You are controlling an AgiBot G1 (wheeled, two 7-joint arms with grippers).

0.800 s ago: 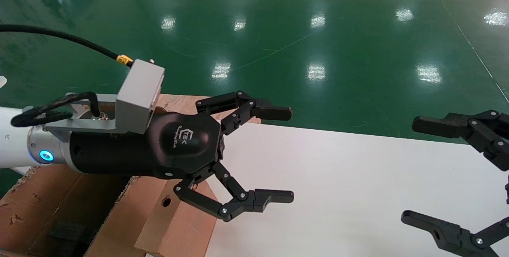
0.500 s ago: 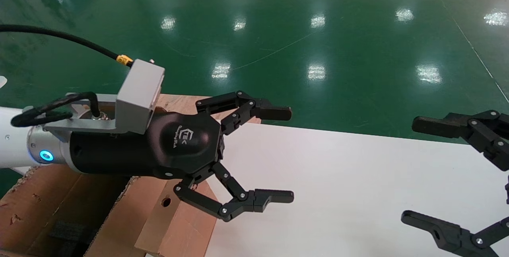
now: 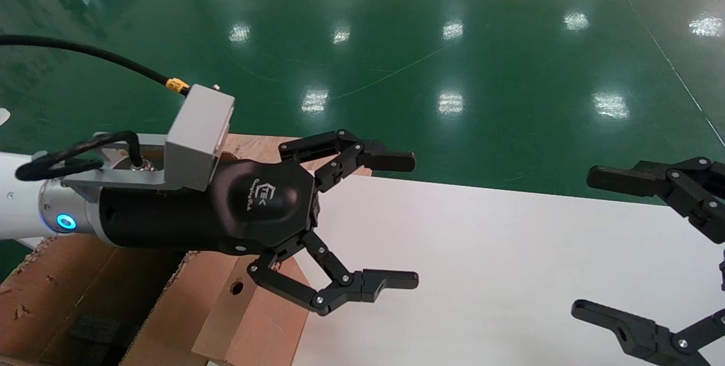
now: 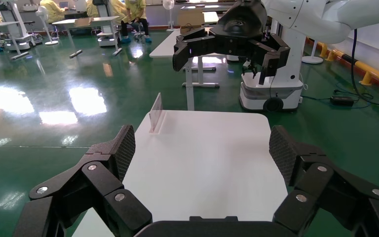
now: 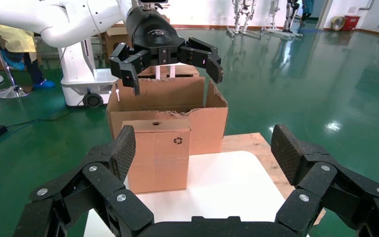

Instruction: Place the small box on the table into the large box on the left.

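- Our left gripper (image 3: pixel 416 221) hangs above the left end of the table (image 3: pixel 481 252), fingers spread wide with nothing between them. We read that wide spread as readiness to straddle a carton; no grasp has been made.
- The small box (image 5: pixel 158 155) stands upright on the table's left end, its top face with the round hole facing up. In the head view most of it shows, at about seven o'clock from the left gripper, only its far end hidden under the gripper.
- The large box (image 5: pixel 197 106) sits directly behind the small box as the right wrist camera sees it, touching or nearly so; we cannot tell which. Its top is open with ragged flap edges, so we judge a short lift over the near wall would do.
- In the head view the large box (image 3: pixel 68 298) fills the eight o'clock corner, off the table's left edge.
- A wooden board (image 5: pixel 256 148) lies under or beside the table near the large box; we cannot tell which.
- Our right gripper (image 3: pixel 583 241) waits at three o'clock over the table's right side, also spread wide and holding nothing. It faces the small box from well apart, and we take it to be idle.
- The small box is not yet in the large box, so the task appears to be at its start.
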